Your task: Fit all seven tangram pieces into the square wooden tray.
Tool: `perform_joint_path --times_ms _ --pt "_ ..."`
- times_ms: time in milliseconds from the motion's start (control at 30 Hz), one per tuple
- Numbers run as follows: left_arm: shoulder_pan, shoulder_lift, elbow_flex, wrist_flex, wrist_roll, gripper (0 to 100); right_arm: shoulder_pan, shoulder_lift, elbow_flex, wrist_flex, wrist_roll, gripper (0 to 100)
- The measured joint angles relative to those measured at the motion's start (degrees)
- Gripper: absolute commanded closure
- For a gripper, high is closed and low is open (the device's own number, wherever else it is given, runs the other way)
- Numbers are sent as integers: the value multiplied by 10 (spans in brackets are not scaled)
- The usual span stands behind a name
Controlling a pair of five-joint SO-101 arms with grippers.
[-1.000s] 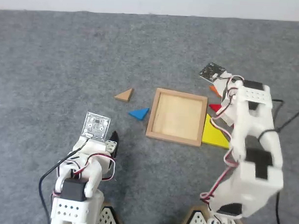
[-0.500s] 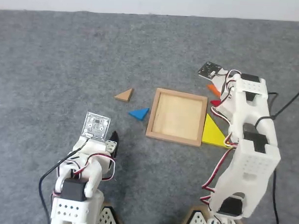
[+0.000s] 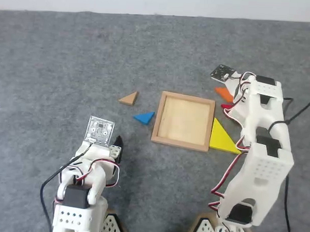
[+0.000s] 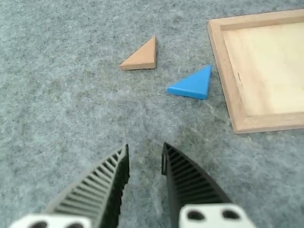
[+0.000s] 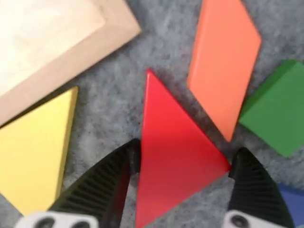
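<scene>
No legible text, number, label or sign anywhere. Plain wood on the square wooden tray (image 3: 157, 121), with no print. Specks on the small circuit board (image 3: 100, 130), too tiny to read.

You're getting bright, even, diffuse overhead light across the grey table (image 3: 70, 52), with thin soft shadows along the near edge of the wooden tray (image 3: 177, 144) and beside the blue triangle (image 4: 192, 85), and the white shell of the right arm (image 3: 263, 165) reads very bright.
</scene>
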Motion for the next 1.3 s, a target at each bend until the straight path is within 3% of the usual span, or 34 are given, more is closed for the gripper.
perform_joint_path --times_ms 133,533,633,867,1000,1300 --pt "0 0 0 0 0 892 1 0 -5 -1 -5 941" --pt "0 0 0 0 0 892 15 -25 0 2 -80 917" --pt "0 0 0 0 0 892 36 -62 2 25 -121 882" --pt "0 0 0 0 0 892 105 -170 25 88 -218 695" --pt "0 0 0 0 0 892 105 -170 76 90 -251 706" --pt "0 0 0 0 0 892 120 -148 152 -11 -302 717"
